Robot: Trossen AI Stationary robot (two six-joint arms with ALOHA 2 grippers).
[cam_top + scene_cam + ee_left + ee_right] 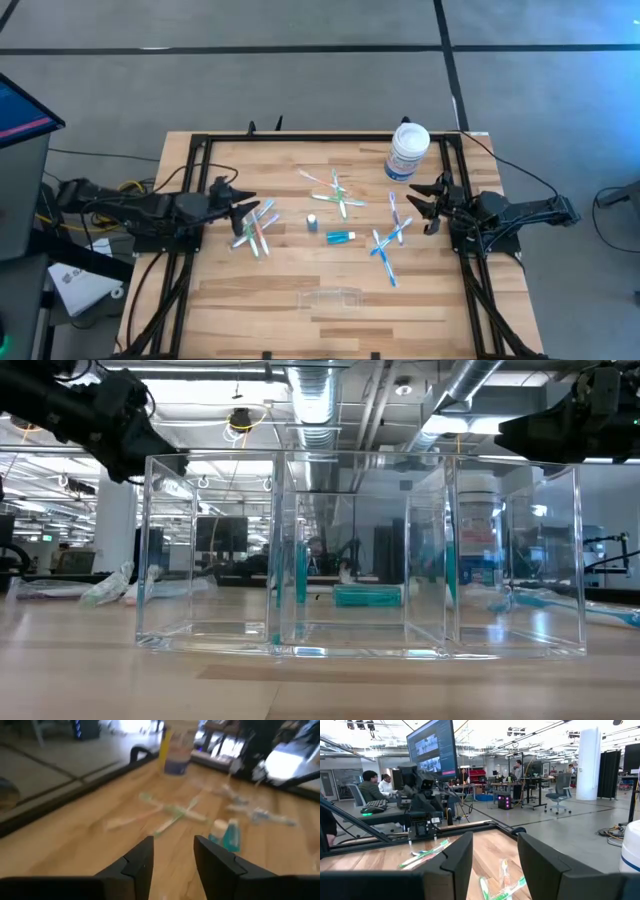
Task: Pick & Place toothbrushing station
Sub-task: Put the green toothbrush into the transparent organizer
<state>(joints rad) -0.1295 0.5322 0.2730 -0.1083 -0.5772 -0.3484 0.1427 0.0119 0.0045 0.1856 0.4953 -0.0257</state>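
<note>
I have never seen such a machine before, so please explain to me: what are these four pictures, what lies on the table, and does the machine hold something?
This is a robot with two dark arms at a wooden table. Each arm ends in a two-finger gripper.

One picture looks straight down from above. One looks level across the table top, through a clear plastic tray standing close to that camera. The other two come from cameras on the arms' wrists.

The left gripper hovers by one cluster of toothbrushes; the right gripper is near another cluster. Both are open and hold nothing.

Also on the table are a third, greenish cluster, a short teal tube and a white tub with a blue label.
</note>
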